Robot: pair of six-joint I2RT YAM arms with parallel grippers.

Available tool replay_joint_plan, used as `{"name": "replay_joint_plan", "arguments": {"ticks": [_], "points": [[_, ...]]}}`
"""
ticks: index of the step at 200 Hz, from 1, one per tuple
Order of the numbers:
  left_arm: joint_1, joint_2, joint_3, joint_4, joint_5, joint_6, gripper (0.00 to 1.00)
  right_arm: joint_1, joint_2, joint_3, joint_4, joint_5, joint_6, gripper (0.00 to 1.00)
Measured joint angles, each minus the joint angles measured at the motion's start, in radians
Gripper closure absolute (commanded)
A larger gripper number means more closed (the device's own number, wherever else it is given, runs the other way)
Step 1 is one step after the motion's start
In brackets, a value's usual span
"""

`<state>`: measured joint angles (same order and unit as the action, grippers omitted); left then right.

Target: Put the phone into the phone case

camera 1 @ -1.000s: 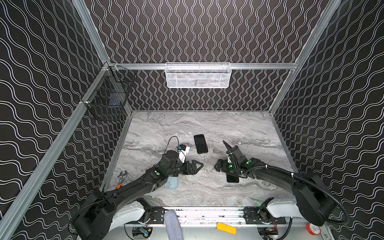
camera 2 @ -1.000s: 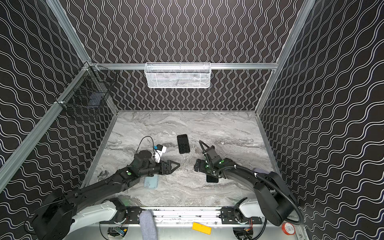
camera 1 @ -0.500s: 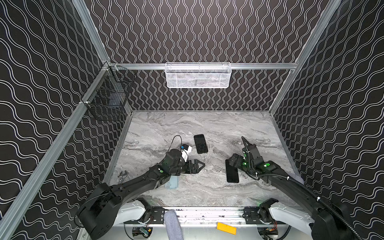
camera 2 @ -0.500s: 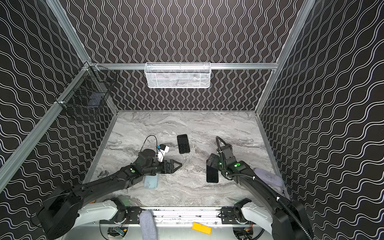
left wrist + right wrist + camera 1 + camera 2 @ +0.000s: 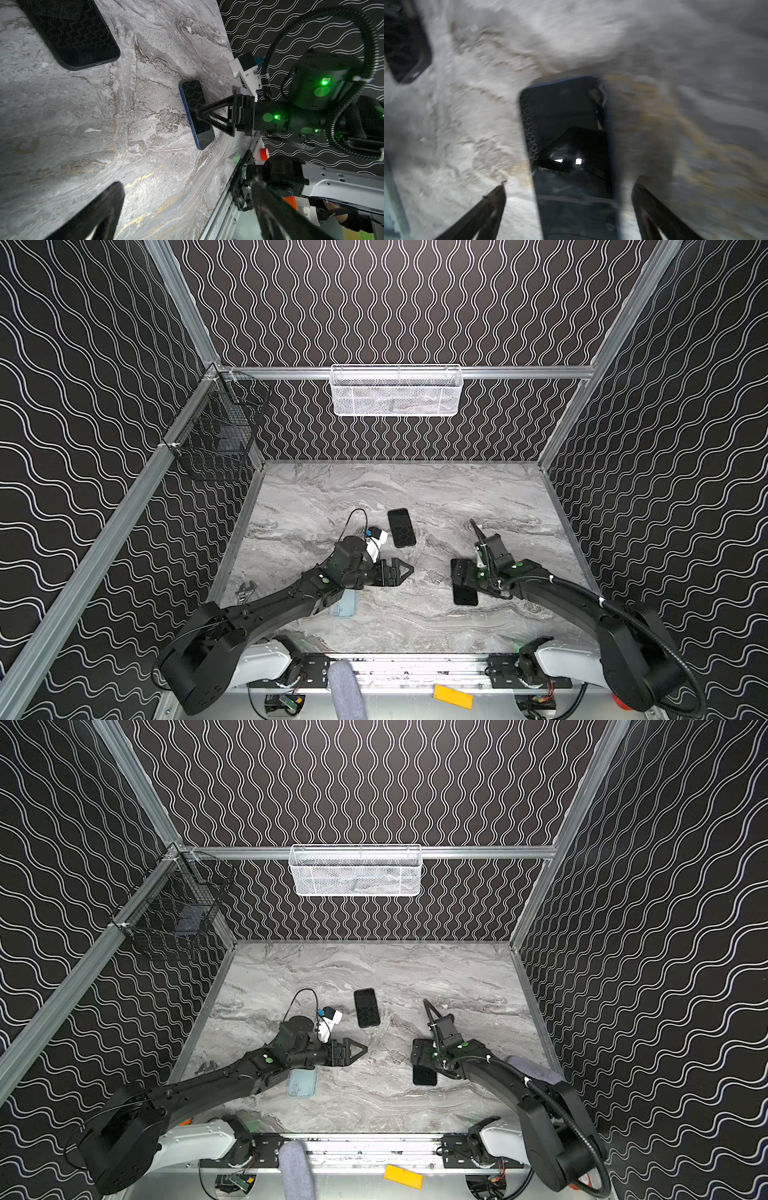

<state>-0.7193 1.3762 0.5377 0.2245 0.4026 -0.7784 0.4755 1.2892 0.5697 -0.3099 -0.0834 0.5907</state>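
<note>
the dark-screened phone with the blue rim (image 5: 466,594) lay flat on the grey marble bench (image 5: 374,497), toward the front right. the right tool (image 5: 569,184) hung directly over it, its two black fingers (image 5: 488,207) spread wide to either side of the phone and not pinching it. whether a tip touched the glass i couldn't tell, as that wrist view was blurred. the pale blue translucent phone case (image 5: 302,1082) lay well apart to the left, partly under the left arm. the left tool (image 5: 405,571) hovered near the middle, spread wide, pointing toward the right one. a black glossy slab (image 5: 401,527) lay farther back, and a metal wrench (image 5: 245,589) by the left wall.
</note>
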Motion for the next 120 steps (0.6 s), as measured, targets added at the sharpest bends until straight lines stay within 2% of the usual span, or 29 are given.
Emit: {"name": "replay_joint_plan", "arguments": {"ticks": [34,79,120], "points": [[0.000,-0.025,0.005,-0.029,-0.008,0.002,0.01,0.104,0.130,0.087,0.072,-0.042,-0.003,0.03],[0.000,-0.156,0.006,-0.143,-0.081,0.024,0.01,0.203,0.323,0.224,0.211,-0.096,0.000,0.05],[0.016,-0.234,0.002,-0.232,-0.133,0.051,0.01,0.225,0.323,0.257,0.187,-0.088,0.003,0.04]]}}
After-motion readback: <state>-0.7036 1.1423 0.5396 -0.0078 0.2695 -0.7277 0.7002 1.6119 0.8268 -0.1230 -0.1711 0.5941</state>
